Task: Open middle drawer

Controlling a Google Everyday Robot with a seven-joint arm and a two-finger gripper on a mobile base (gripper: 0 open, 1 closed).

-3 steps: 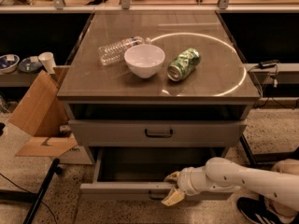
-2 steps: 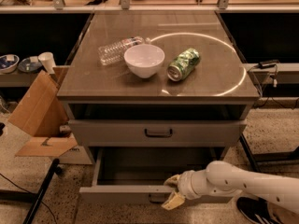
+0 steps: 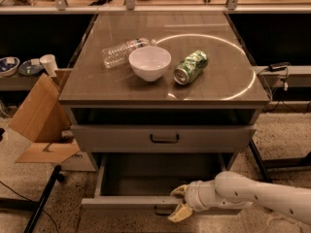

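The middle drawer (image 3: 131,204) is the wide grey one low in the cabinet. It is pulled out, and its plain grey inside (image 3: 160,176) shows. Its small dark handle (image 3: 162,210) sits at the centre of the front, partly covered. My gripper (image 3: 177,201) comes in from the right on a white arm (image 3: 257,195) and is at the drawer front. One pale finger (image 3: 180,190) is above the front edge and one is below it, closed on the handle area.
The partly open drawer (image 3: 164,139) above has a dark pull. On the cabinet top are a white bowl (image 3: 149,62), a green can (image 3: 190,67) on its side and a clear bottle (image 3: 120,52). A cardboard box (image 3: 41,120) stands at the left and a table leg (image 3: 257,159) at the right.
The middle drawer has slid further out toward the camera, and my gripper has moved back with its front.
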